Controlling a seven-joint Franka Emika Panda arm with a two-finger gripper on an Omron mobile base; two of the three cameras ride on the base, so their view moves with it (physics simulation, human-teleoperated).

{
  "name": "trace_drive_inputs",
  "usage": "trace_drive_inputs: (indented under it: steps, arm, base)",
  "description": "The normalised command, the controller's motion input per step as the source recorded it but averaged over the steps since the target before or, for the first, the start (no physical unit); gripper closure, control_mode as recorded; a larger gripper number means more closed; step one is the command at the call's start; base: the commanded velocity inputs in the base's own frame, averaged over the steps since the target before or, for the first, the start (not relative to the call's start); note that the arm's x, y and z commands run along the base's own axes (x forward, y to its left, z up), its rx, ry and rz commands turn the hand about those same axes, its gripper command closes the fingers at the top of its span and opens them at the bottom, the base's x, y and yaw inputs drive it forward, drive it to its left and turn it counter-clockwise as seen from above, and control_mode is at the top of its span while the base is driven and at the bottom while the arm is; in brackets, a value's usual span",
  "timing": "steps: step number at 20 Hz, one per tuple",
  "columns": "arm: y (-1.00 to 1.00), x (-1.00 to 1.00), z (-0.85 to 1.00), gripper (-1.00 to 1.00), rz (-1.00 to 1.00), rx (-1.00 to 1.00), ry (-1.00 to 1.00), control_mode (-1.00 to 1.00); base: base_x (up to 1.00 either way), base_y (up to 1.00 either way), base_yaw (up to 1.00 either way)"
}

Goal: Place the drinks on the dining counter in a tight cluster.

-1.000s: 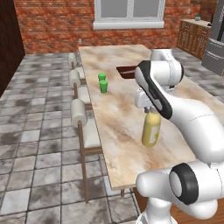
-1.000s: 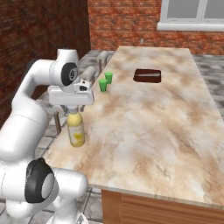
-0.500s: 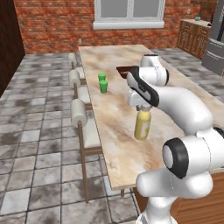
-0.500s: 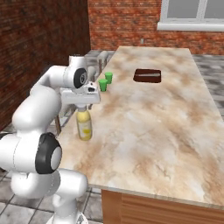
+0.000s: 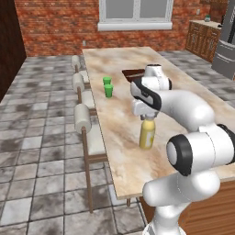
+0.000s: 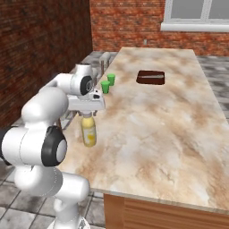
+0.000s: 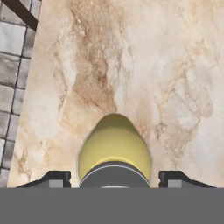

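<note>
A fat yellow juice bottle with a grey cap stands upright near the stool-side edge of the dining counter, a marbled beige stone top. My gripper comes down on it from above and is shut on its neck. In the right base view the gripper sits just over the bottle on the counter. The hand view looks straight down on the bottle, with my gripper straddling its cap. I cannot tell whether the bottle's base touches the stone.
Two small bright-green cups stand further along the counter. Beyond them lies a dark brown inset. Cushioned stools line the left edge. The counter's edge and the tiled floor lie close to the bottle.
The gripper has carried the juice bottle forward along the counter toward the cups. The cups and the view have stayed put.
</note>
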Motion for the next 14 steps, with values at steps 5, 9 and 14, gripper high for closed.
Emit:
trace_drive_inputs:
  steps: [5, 9, 14]
  arm:
    - [0.0, 0.01, -0.46, 1.0, 0.0, 0.0, 0.0, -1.0]
    - [0.0, 0.0, -0.38, 1.0, 0.0, 0.0, 0.0, -1.0]
    - [-0.04, 0.01, -0.32, 1.0, 0.0, 0.0, 0.01, -1.0]
  base:
    - [0.0, 0.0, 0.0]
    - [0.0, 0.0, 0.0]
    - [0.0, 0.0, 0.0]
